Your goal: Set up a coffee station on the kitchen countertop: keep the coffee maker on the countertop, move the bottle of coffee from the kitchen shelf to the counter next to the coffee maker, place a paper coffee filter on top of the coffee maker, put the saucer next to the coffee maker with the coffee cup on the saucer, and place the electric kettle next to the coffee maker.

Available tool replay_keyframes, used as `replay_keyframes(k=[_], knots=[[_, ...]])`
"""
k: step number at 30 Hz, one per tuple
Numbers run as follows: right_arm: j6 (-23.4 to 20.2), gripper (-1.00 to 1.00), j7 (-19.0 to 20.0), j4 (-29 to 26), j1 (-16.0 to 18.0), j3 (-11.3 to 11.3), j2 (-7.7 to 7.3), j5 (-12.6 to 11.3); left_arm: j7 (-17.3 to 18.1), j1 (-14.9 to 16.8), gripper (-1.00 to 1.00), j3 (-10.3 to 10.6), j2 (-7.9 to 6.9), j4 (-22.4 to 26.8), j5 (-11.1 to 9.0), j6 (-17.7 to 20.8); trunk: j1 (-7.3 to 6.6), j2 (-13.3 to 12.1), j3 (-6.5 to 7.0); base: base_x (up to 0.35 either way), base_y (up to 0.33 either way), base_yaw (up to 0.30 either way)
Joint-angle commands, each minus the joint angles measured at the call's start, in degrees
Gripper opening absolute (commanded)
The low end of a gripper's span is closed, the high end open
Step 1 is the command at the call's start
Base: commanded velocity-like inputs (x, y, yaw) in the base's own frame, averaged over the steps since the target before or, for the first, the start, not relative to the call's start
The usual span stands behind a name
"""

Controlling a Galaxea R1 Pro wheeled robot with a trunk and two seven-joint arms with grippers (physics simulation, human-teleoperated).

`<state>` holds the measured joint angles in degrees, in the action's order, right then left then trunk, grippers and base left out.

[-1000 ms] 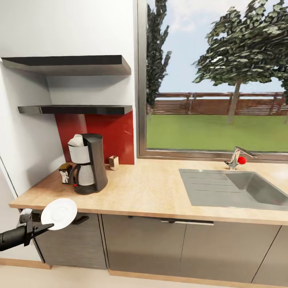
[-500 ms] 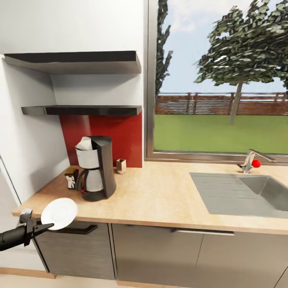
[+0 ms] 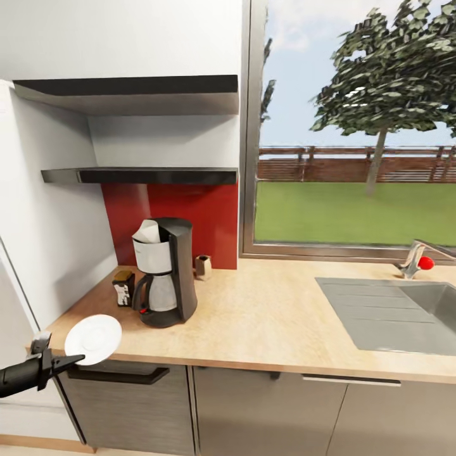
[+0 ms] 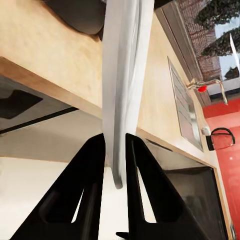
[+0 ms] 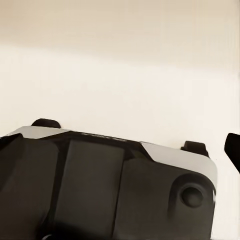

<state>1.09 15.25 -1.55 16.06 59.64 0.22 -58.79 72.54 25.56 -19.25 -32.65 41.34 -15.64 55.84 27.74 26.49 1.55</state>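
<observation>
The black coffee maker [image 3: 164,272] stands at the left end of the light-wood countertop [image 3: 266,316], a white paper filter [image 3: 148,232] sitting in its top. The small dark bottle of coffee [image 3: 123,288] is on the counter just left of it. My left gripper [image 3: 71,360] is shut on the rim of the white saucer [image 3: 94,338], held in the air at the counter's front left corner. In the left wrist view the saucer [image 4: 123,90] is edge-on between the two black fingers [image 4: 91,180]. A dark tip [image 5: 233,150] at the edge of the right wrist view does not reveal that gripper's state.
Two dark wall shelves [image 3: 142,175] hang above the coffee maker. A small beige holder [image 3: 202,266] stands by the red backsplash. The steel sink [image 3: 392,313] and its faucet [image 3: 415,258] lie to the right. Grey cabinet fronts [image 3: 253,411] run below. A white wall [image 3: 44,221] closes off the left.
The camera has moved, so the counter, shelves and coffee maker have slid right in the picture. My left gripper keeps the saucer in the same hold.
</observation>
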Motion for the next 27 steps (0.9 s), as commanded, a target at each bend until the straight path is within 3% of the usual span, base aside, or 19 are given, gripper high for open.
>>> replay_keyframes(k=[1, 5, 9, 12, 21, 27], knots=[[0.1, 1.0, 0.0, 0.1, 0.0, 0.5, -0.34, -0.5, -0.3, 0.0, -1.0, 0.0, 0.01, 0.0, 0.0, 0.3, 0.02, 0.0, -0.02, 0.012, 0.023, 0.0], [-0.1, 1.0, -2.5, 0.1, 0.0, 0.5, -2.04, -0.5, -5.3, 0.0, -1.0, -0.3, 0.04, 0.0, 0.2, 0.2, 0.02, 0.0, -0.02, 0.004, 0.009, 0.0], [-0.1, 1.0, -6.0, 0.1, -0.1, 0.6, -2.42, -0.4, -10.4, 0.0, -1.0, -0.5, 0.33, 0.1, -0.2, 0.2, 0.02, 0.0, -0.02, 0.001, 0.001, 0.0], [-0.2, 1.0, -7.7, 0.1, -0.2, 0.6, -2.28, -0.4, -12.9, 0.1, -1.0, -0.6, 2.25, 0.4, -0.3, 0.1, 0.02, 0.0, -0.02, 0.0, 0.0, 0.0], [0.0, 1.0, -7.6, 0.0, -0.2, 0.6, -1.89, -0.6, -13.2, 0.1, -1.0, -0.7, 2.58, 0.5, -0.4, -2.0, 0.02, 0.0, -0.02, 0.014, 0.007, 0.0], [0.1, 1.0, -7.6, -0.3, -0.2, 0.6, -1.64, -0.8, -13.2, 0.1, -1.0, -0.7, 2.59, 0.5, -0.5, -2.2, 0.02, 0.0, -0.02, 0.192, 0.176, 0.0]])
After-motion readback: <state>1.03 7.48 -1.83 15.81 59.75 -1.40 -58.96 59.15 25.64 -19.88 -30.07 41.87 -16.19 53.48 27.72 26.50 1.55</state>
